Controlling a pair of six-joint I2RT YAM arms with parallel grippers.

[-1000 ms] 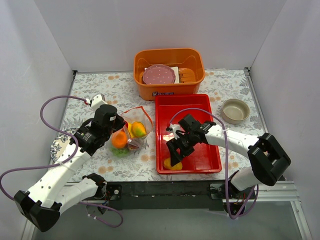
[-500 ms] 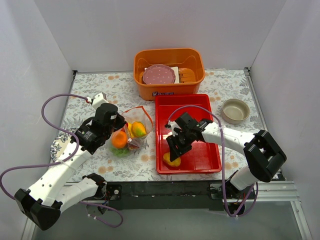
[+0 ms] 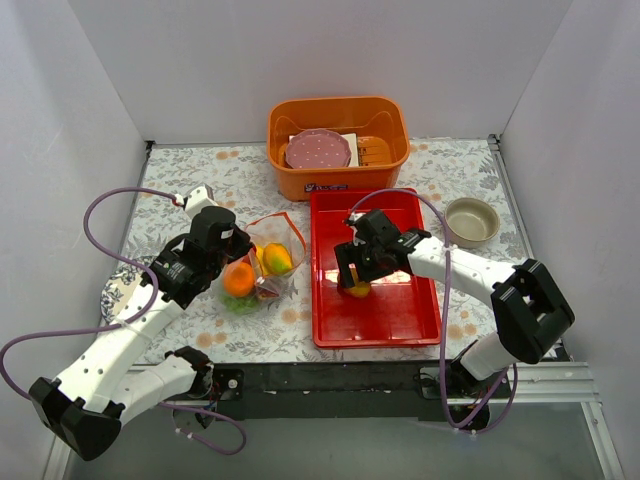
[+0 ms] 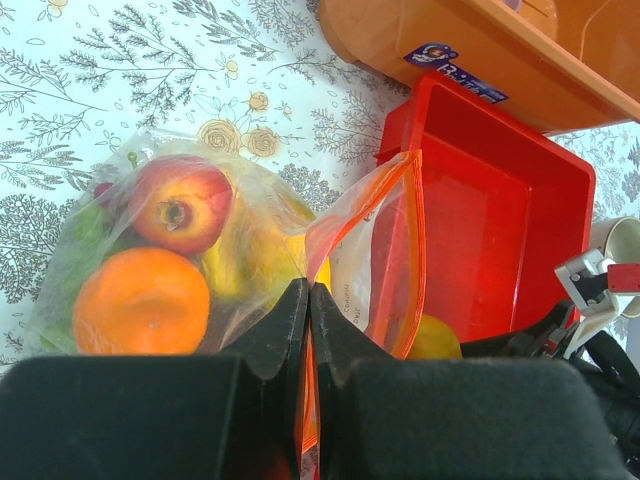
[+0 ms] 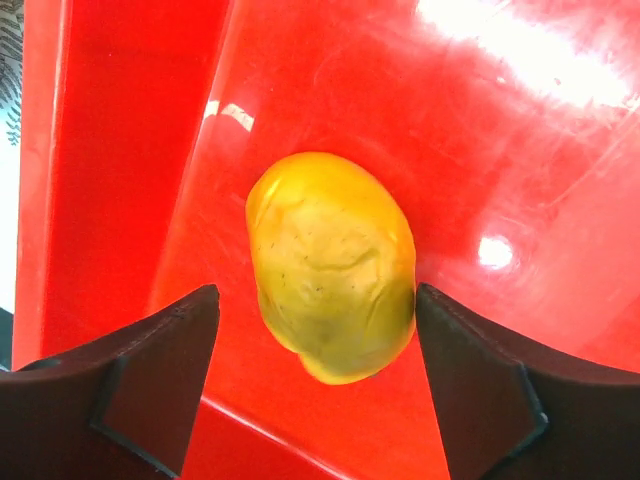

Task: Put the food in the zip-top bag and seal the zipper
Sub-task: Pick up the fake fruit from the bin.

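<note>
The zip-top bag (image 3: 262,268) lies left of the red tray (image 3: 385,322), its mouth turned toward the tray. It holds food: an orange (image 4: 140,300), a red piece (image 4: 180,200), a yellow mango (image 3: 278,258) and green bits. My left gripper (image 4: 308,295) is shut on the bag's mouth edge, pinching the orange-red zipper (image 4: 415,230), which stands open in a loop. My right gripper (image 5: 317,292) hangs open over the tray's middle. A yellow mango (image 5: 330,265) sits between its fingers, against the right finger (image 5: 470,370), with a gap on the left.
An orange bin (image 3: 338,180) with a pink plate (image 3: 318,150) stands behind the tray. A beige bowl (image 3: 471,220) sits at the right, a patterned dish (image 3: 115,295) at the left under my left arm. White walls close in three sides.
My right gripper moved from the tray's near left corner up to its middle, and the yellow mango came with it. Its jaws narrowed, then spread again. The left arm stayed put.
</note>
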